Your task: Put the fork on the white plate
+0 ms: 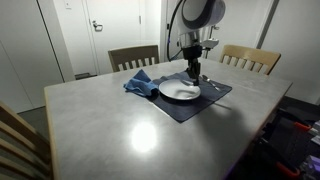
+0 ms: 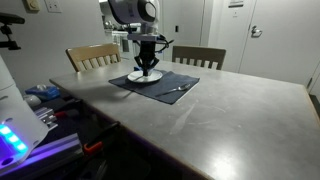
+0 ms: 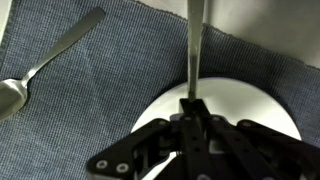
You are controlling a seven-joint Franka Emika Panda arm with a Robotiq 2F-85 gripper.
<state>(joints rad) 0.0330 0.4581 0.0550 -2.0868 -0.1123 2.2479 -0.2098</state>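
Claw (image 1: 192, 72) stands over the white plate (image 1: 180, 93), clenched on the fork (image 3: 195, 50). In the wrist view the fork's handle runs out past the plate rim, above the dark placemat (image 3: 120, 100). The held end is hidden by the claw. A spoon (image 3: 45, 65) lies on the placemat beside the plate. A blue cloth (image 1: 140, 84) sits just beside the plate on the grey desk (image 1: 110, 130).
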